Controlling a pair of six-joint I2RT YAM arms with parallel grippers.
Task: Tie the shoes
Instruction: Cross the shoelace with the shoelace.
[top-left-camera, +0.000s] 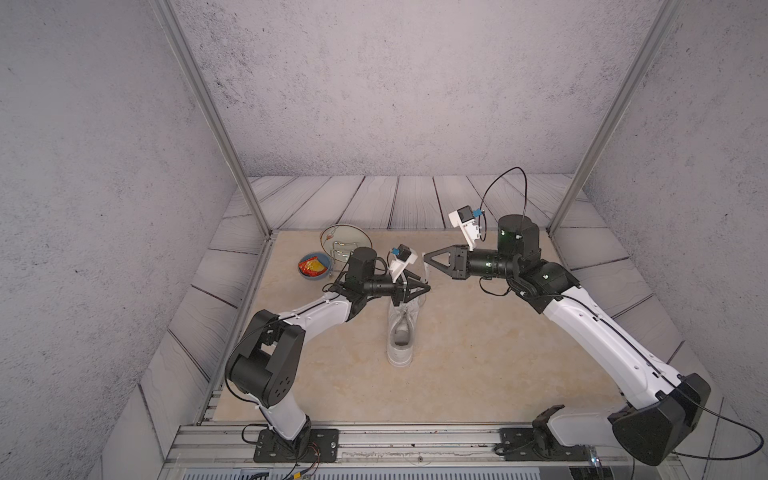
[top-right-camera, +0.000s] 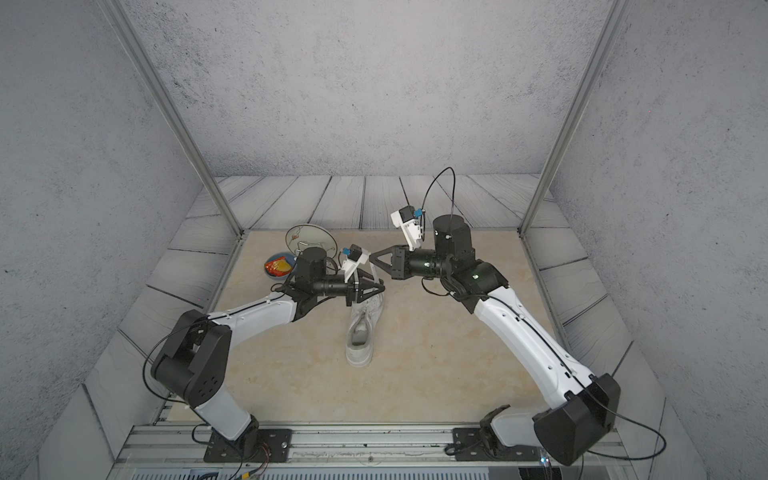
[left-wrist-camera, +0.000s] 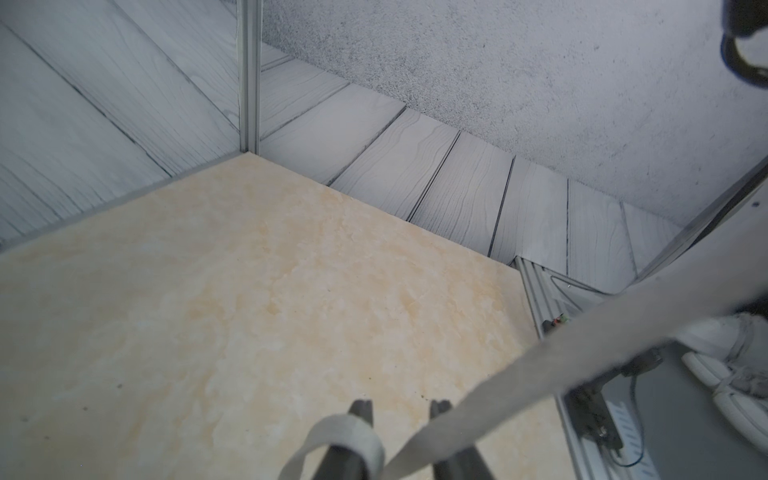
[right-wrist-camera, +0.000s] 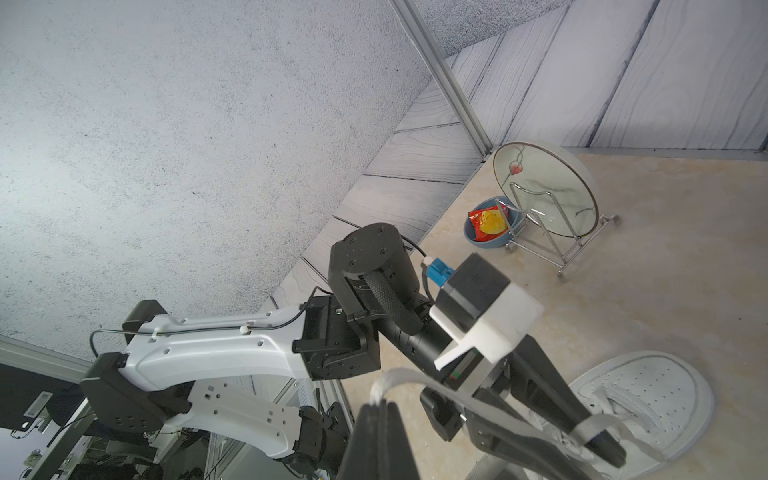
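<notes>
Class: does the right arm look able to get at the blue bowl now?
Probably not: the left arm and racked plate lie between, and the right jaws are shut on a lace.

I'm running this from a lab test cell. Aluminium posts (top-left-camera: 217, 124) frame printed stone-look wall panels (top-left-camera: 395, 83), and black base plates (top-left-camera: 296, 445) bolt onto a metal rail (top-left-camera: 415, 436).

You have a sneaker (top-left-camera: 400, 332) with a matt white upper that looks like leather, pin-holed over the toe, and flat woven cloth laces (left-wrist-camera: 540, 370). The table (top-left-camera: 478, 365) is smooth and beige, stone-patterned, with a dull sheen. The walls (top-left-camera: 395, 83) look rough and grainy like concrete, and the lower panels (top-left-camera: 374, 199) carry pale wood grain. The posts (top-left-camera: 208, 104) are brushed metal, the plate (right-wrist-camera: 544, 187) is glossy and glazed, its rack (right-wrist-camera: 562, 266) is bright wire, and the snack bag (right-wrist-camera: 486, 220) is shiny foil
</notes>
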